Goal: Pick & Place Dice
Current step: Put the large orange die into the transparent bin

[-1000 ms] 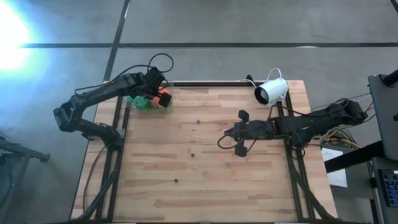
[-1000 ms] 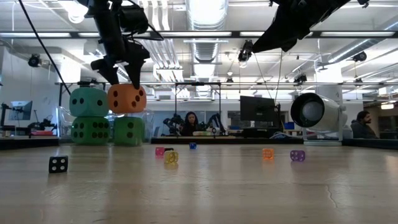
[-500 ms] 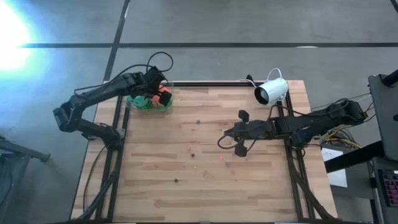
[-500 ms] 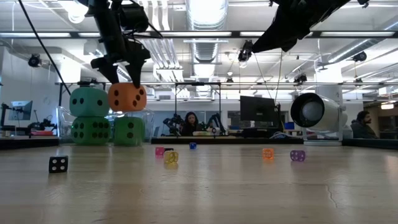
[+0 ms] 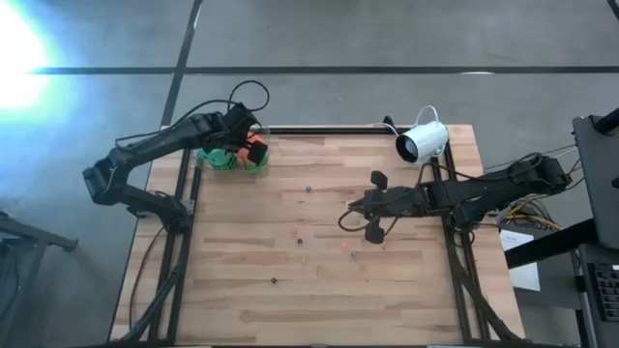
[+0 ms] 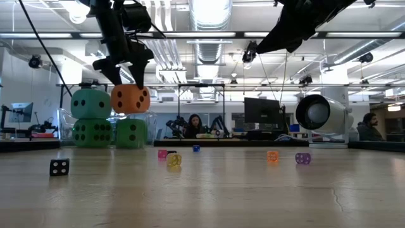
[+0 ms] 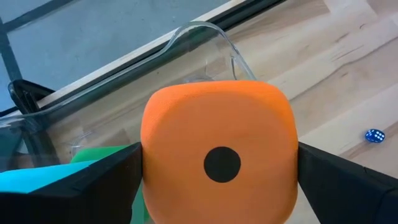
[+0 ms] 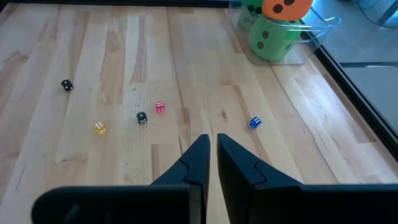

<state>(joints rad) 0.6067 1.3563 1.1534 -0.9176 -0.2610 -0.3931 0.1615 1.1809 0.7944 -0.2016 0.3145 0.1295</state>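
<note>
The left gripper (image 6: 124,71) is seen in the upper left of the low view, its two dark fingers (image 7: 74,186) spread wide on either side of the orange-red die (image 6: 130,99). In the left wrist view each finger is seen against a side of that die, so the cube appears clasped between them, one dark pip facing the camera. The orange-red die is perched on a bright green die (image 6: 131,133), and beside it a teal die (image 6: 90,104) is stacked on a second bright green die (image 6: 92,132). All four cubes are contained in a clear plastic bin (image 7: 205,40), which is placed at the upper left corner of the wooden table (image 5: 319,280) in the high view.

The right gripper (image 8: 211,149) is held over the middle right of the table, well apart from the bin, with its fingers drawn nearly together and nothing between them. Several tiny dice are scattered on the boards: a black one (image 6: 59,166) at lower left of the low view, a blue one (image 8: 254,122), a pink one (image 8: 160,106) and a yellow one (image 8: 99,127). A white lamp (image 5: 423,142) is mounted at the table's upper right edge. A seated person (image 6: 193,125) is visible in the room behind.
</note>
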